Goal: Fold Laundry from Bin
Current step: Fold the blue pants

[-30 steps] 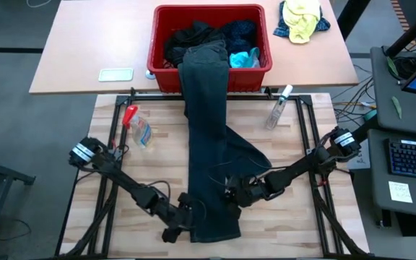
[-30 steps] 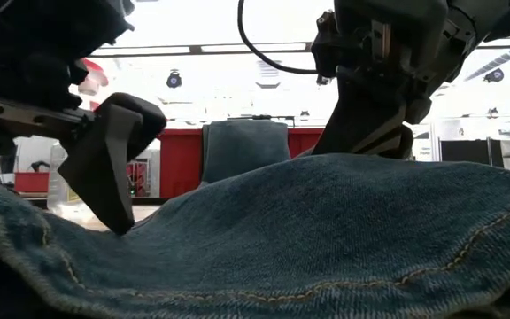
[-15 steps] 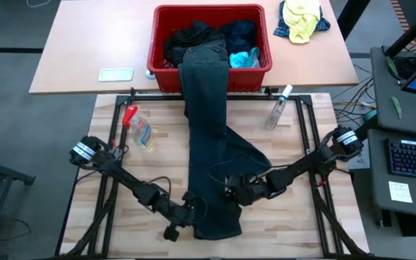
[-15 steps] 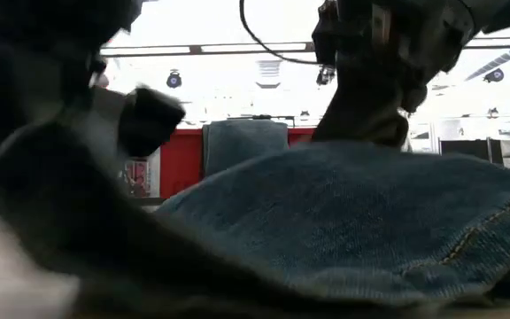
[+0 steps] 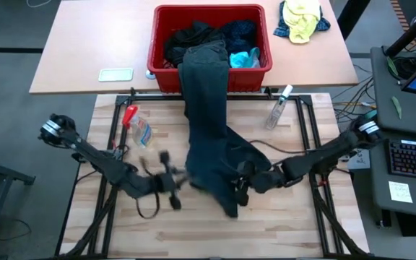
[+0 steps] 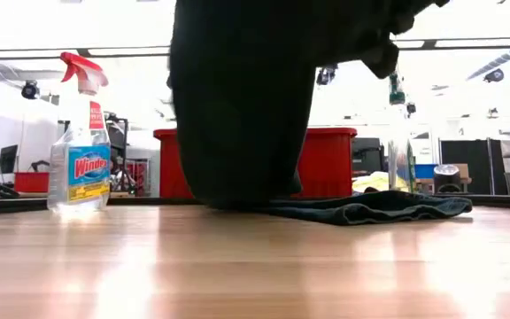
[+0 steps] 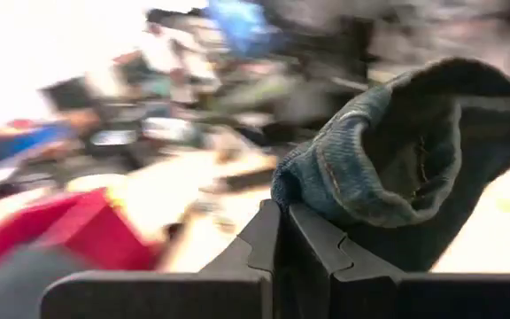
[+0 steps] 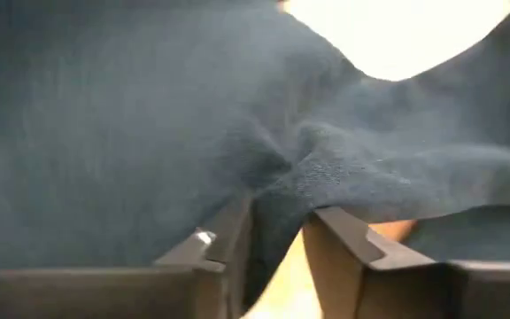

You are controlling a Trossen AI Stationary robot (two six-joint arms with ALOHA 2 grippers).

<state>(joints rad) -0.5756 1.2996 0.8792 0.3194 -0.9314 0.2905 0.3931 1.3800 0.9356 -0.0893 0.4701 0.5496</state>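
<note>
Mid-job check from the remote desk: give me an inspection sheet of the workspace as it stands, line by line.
Surface: wooden table, bare near the front.
Job's things: jeans trail from the red bin onto the table; dark and turquoise clothes remain in the bin.
Clutter: spray bottle, second spray bottle, yellow-and-blue bundle, flat pale object.
Grippers: left gripper shut on the jeans' hem; right gripper has fingers apart with denim between them.
Cables: black loop at the left arm.
Surroundings: keyboard on the desk right of the table.
</note>
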